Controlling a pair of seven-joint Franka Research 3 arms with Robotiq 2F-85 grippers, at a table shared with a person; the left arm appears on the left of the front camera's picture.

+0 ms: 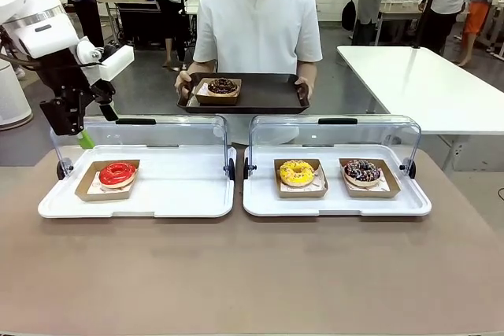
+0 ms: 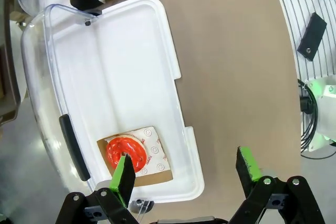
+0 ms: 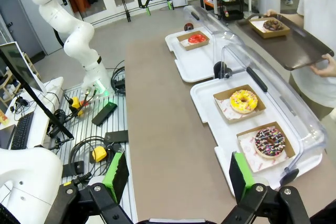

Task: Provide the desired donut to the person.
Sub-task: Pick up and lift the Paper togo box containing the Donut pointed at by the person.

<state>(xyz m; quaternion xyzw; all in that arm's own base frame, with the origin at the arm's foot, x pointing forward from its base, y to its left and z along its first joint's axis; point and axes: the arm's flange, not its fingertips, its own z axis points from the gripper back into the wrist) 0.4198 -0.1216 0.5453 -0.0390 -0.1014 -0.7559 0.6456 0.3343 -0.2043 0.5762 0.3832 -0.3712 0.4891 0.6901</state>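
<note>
The person [image 1: 257,25] in a white shirt stands at the far side and holds a dark tray [image 1: 272,98] with a chocolate donut [image 1: 222,86] in a paper dish. A red donut [image 1: 117,173] lies in the left white tray [image 1: 181,194]. A yellow donut [image 1: 297,172] and a dark sprinkled donut [image 1: 362,170] lie in the right white tray [image 1: 339,204]. My left gripper [image 1: 83,135] hangs open above the left tray's near left corner, to the near side of the red donut [image 2: 126,153]. My right gripper [image 3: 178,177] is open and empty, well clear of the yellow donut [image 3: 243,99] and sprinkled donut [image 3: 269,141].
Both trays have clear lids [image 1: 335,135] tipped up at the back. The brown table [image 1: 252,273] is bare in front of the trays. A white table [image 1: 425,84] stands at the right. Cables and boxes [image 3: 105,140] lie beside the table.
</note>
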